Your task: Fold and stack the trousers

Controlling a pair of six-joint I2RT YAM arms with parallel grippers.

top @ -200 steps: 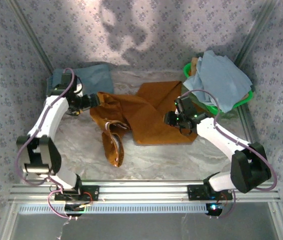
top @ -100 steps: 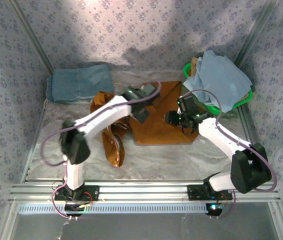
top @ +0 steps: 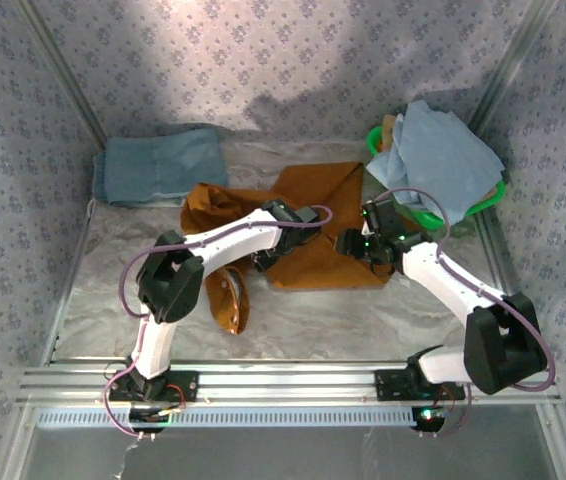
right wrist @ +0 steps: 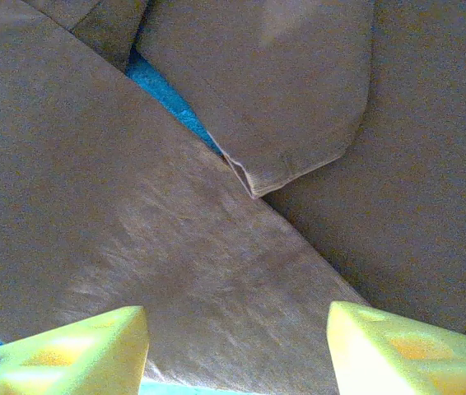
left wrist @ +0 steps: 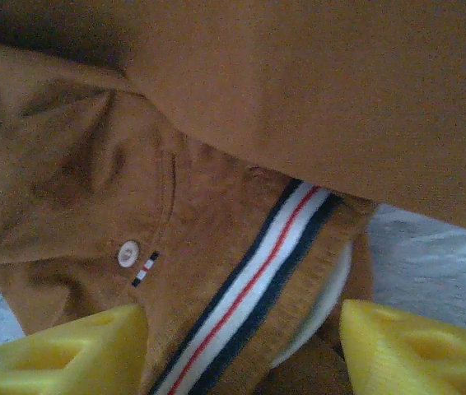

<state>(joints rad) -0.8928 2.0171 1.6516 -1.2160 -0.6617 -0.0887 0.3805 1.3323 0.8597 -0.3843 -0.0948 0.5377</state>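
Left arm, out at far left by folded denim point(top: 158, 165) a second ago, now swung across and bent back. Left gripper point(top: 265, 262) sits low over trousers point(top: 323, 195) at mid-table, fingers point(left wrist: 60, 354) apart above striped waistband lining point(left wrist: 249, 288) and pale button point(left wrist: 128, 253). Right gripper point(top: 347, 242) barely shifted, fingers point(right wrist: 414, 346) apart over flat orange cloth. Crinkled silvery sheet point(top: 383, 310) covers table; floral-print walls point(top: 263, 60). Green basket point(top: 375, 135) far right holds pale blue garment point(top: 443, 150). Trousers' bulk runs left-right; one strip trails toward near left.
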